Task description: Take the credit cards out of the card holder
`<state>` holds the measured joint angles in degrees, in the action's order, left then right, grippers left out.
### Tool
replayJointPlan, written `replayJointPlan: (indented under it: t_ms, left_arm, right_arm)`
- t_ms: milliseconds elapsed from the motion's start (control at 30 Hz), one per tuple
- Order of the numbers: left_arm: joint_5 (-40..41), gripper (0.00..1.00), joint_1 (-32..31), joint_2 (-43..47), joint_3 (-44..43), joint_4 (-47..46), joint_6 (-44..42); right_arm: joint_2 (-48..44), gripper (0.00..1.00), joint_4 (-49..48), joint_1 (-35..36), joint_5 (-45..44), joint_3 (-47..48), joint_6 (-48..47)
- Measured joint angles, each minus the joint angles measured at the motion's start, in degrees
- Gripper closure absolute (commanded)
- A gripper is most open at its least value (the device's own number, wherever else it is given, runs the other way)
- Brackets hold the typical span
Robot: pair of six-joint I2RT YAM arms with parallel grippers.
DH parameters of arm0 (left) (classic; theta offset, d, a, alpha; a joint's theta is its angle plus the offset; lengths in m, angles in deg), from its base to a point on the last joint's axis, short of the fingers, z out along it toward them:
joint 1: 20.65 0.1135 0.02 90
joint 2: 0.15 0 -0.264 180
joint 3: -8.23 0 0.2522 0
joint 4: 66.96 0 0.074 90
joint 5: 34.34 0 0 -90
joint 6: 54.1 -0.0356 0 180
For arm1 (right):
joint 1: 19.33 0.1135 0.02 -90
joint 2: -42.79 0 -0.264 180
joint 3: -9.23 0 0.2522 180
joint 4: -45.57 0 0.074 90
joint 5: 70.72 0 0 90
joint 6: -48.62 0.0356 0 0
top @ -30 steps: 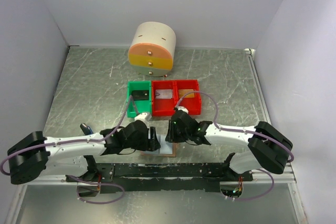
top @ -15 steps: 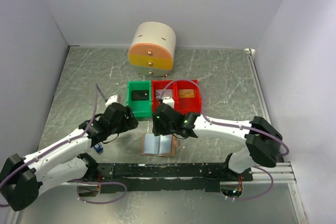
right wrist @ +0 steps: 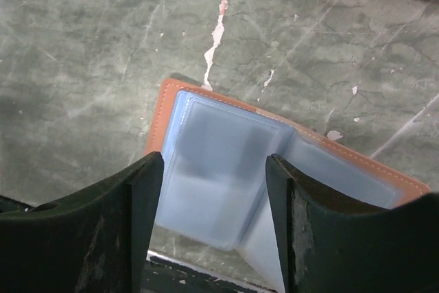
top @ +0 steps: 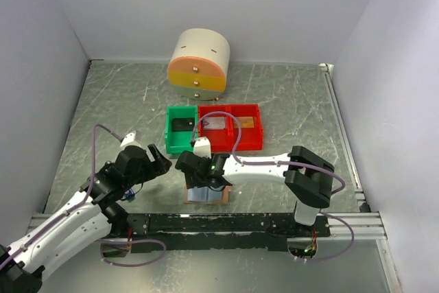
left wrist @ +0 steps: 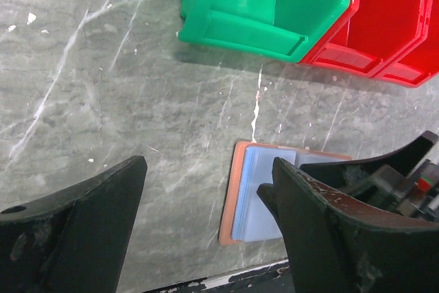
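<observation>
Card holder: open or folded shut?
Open. The card holder lies spread flat, pale blue sleeves face up over its tan cover.

A robotics lab cell: plain white walls [top: 206, 5] enclose a marbled tabletop [top: 288, 94] with a black mounting rail [top: 226, 223].

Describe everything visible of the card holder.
The card holder lies open and flat on the table, near its front edge. It looks like tan-orange leather with a stitched border; inside are pale blue translucent sleeves, slightly bulging. The right gripper hangs over it with open jaws on either side; whether they touch it cannot be told.
</observation>
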<state>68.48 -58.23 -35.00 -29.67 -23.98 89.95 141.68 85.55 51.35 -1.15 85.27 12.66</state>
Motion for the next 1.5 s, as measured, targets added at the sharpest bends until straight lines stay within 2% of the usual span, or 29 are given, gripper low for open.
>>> replayJointPlan:
  t_ms: [300, 467, 600, 867, 967, 1100, 1367, 1500]
  left_arm:
    - [-1.42, 0.16, 0.0, -1.9, 0.0, 0.85, -0.11]
    - [-2.36, 0.16, 0.0, -2.69, 0.0, 0.85, -0.13]
    - [-3.26, 0.16, 0.0, -2.62, 0.0, 0.79, -0.44]
    - [-7.34, 0.19, 0.0, -3.98, 0.39, -1.57, -1.66]
    - [-10.75, 0.21, 0.0, -4.39, 1.36, -4.09, -2.84]
    - [-16.59, 0.2, 0.0, -4.83, 2.8, -8.68, -4.48]
    - [-33.75, 0.2, -0.09, -8.24, 10.62, -26.25, -5.57]
    - [-37.11, 0.2, -1.51, -10.51, 12.17, -31.43, -5.38]
  right_arm:
    - [3.82, 0.41, 0.11, 0.0, -0.2, 1.03, 1.68]
    - [2.97, 0.55, -2.27, 0.0, -0.07, -0.66, 2.12]
    - [0.02, 0.59, -7.04, -0.52, 0.87, -5.49, 2.36]
    - [-2.97, 0.75, -12.72, -2.23, 3.8, -10.58, 2.03]
    - [-3.52, 0.8, -14.45, -2.64, 5.05, -11.74, 1.68]
    - [-5.77, 0.8, -18.86, -4.15, 8.11, -15.63, 1.44]
    - [-12.04, 0.79, -32.65, -9.22, 17.35, -28.22, 3.21]
    - [-12.55, 0.79, -36.11, -9.97, 18.99, -30.34, 4.35]
